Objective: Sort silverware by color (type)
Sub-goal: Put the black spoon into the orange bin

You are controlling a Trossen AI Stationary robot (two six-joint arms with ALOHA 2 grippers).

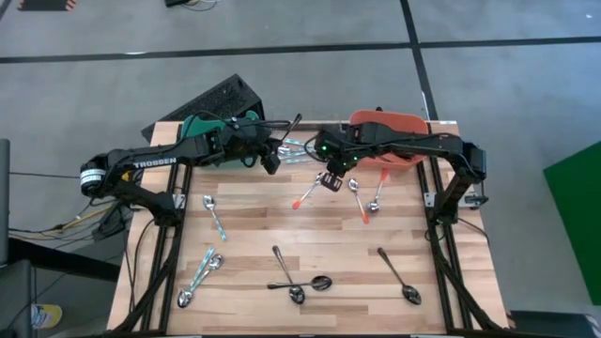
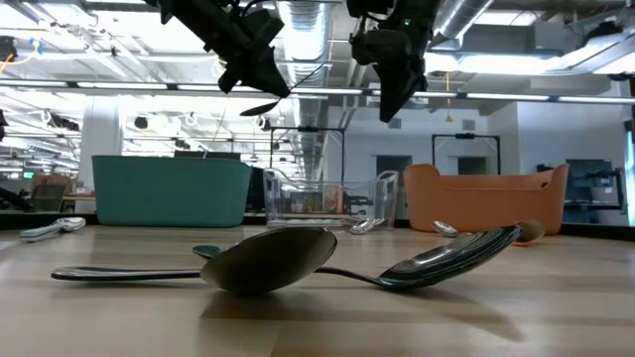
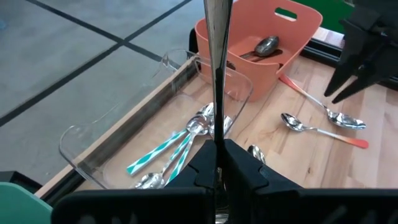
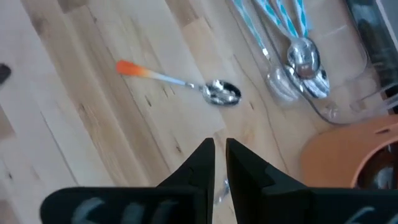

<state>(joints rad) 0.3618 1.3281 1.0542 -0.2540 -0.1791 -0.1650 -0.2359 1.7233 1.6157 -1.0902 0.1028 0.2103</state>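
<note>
High view: sorting partly done, a few teal-handled spoons (image 3: 171, 146) in the clear bin (image 1: 299, 148), left gripper (image 1: 272, 157) fingers clamped on a dark spoon (image 3: 217, 74) beside it, right gripper (image 1: 330, 181) fingers near-closed, contents unclear, about ten spoons loose on the tabletop (image 1: 254, 221).

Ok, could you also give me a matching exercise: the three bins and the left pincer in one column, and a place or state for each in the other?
Things:
1. teal bin
2. clear bin
3. orange bin
4. left pincer

Places or states:
A. shut on a dark spoon
B. right end of the row, a spoon inside
C. left end of the row
D. middle of the row, teal-handled spoons inside

Pairs: 1-C, 2-D, 3-B, 4-A
</note>
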